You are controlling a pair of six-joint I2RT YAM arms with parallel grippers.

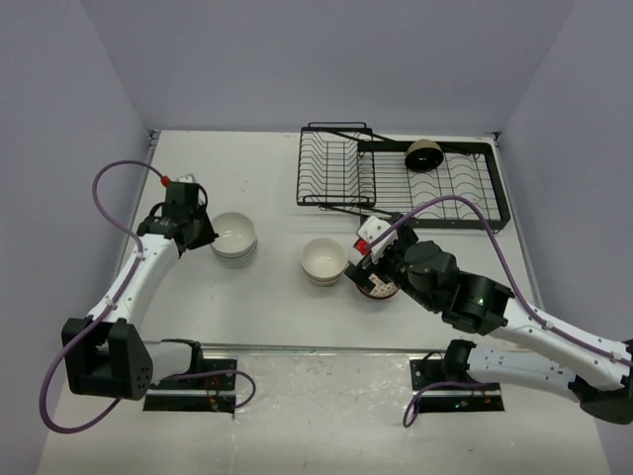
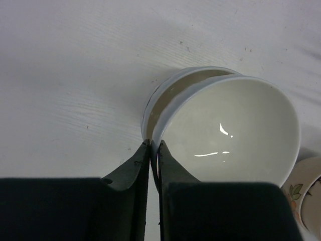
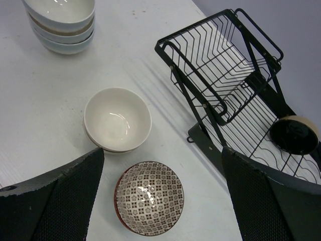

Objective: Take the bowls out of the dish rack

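The black wire dish rack [image 1: 396, 183] stands at the back right and holds one black-inside bowl [image 1: 423, 155] on its flat tray. My left gripper [image 2: 154, 145] is shut on the near rim of the top white bowl [image 2: 230, 130] of a stack [image 1: 234, 237]. That bowl sits tilted in the one below. My right gripper [image 3: 161, 150] is open and empty, its jaws wide apart above a reddish-brown patterned bowl [image 3: 149, 197] on the table. Stacked cream bowls [image 3: 117, 119] sit just left of it. The rack [image 3: 225, 75] and black-inside bowl [image 3: 293, 134] show in the right wrist view.
A bowl with a leaf pattern [image 2: 306, 198] shows at the lower right corner of the left wrist view. The white stack [image 3: 60, 20] lies far left in the right wrist view. Grey walls enclose the table on three sides.
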